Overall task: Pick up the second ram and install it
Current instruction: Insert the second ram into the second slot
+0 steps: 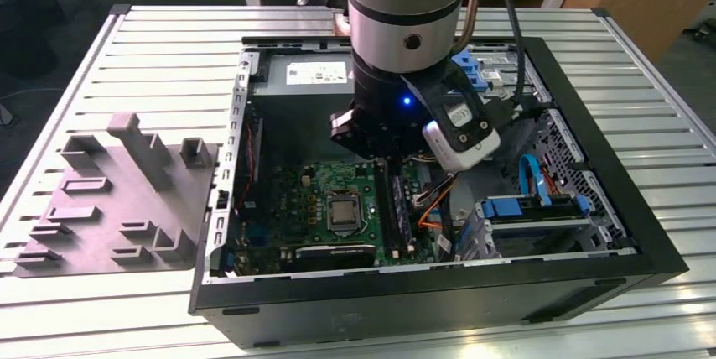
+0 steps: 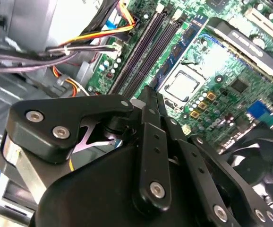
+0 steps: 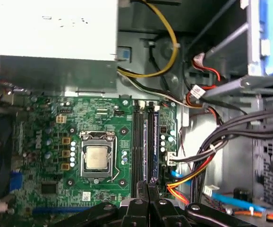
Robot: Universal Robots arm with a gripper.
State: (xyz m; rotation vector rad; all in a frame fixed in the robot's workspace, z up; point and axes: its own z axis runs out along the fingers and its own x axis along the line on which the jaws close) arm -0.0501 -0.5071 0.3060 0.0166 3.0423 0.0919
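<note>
Gripper: jaws pressed together — contents not discernible.
Slots: keep tips parallel to them — descend squarely.

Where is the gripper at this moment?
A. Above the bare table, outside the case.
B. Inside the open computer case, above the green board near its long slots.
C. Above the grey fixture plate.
B: in the first wrist view the gripper hangs over the green board, by its long black slots.
</note>
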